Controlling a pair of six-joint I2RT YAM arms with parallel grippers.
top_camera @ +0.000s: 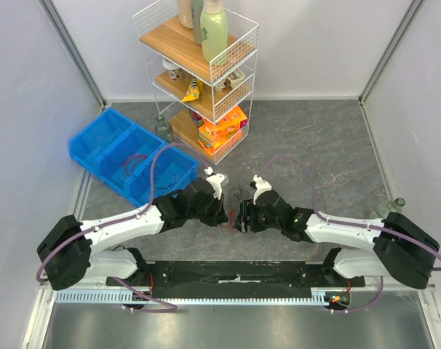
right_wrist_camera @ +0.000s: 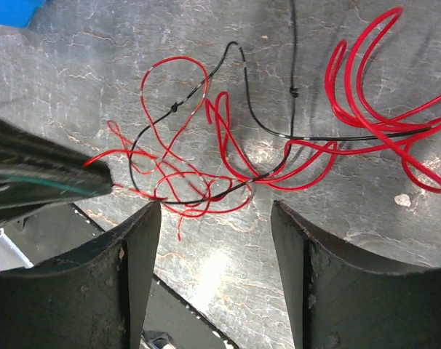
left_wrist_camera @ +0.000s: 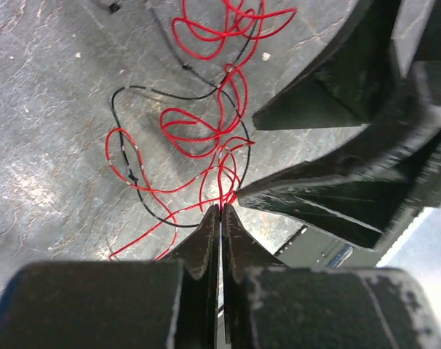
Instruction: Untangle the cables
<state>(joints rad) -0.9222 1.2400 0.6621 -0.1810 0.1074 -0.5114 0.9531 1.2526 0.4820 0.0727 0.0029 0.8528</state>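
The cables [top_camera: 237, 199] are a small tangle of thin red and black wires on the grey tabletop between the two arms. In the left wrist view the cables [left_wrist_camera: 206, 138] spread in loose loops ahead of my left gripper [left_wrist_camera: 220, 209]. Its jaws are pressed together, with red strands gathered at their tips. In the top view the left gripper [top_camera: 222, 214] sits at the tangle's left edge. My right gripper [right_wrist_camera: 215, 206] is open and low over the near edge of the cables [right_wrist_camera: 206, 185], holding nothing. It is just right of the tangle in the top view [top_camera: 244, 218].
A blue divided bin [top_camera: 126, 160] lies at the back left. A wire shelf rack [top_camera: 206, 80] with bottles and packets stands behind the arms. A small bottle [top_camera: 162, 127] stands beside it, another [top_camera: 392, 207] at the right wall. A black strip [top_camera: 235, 273] runs along the near edge.
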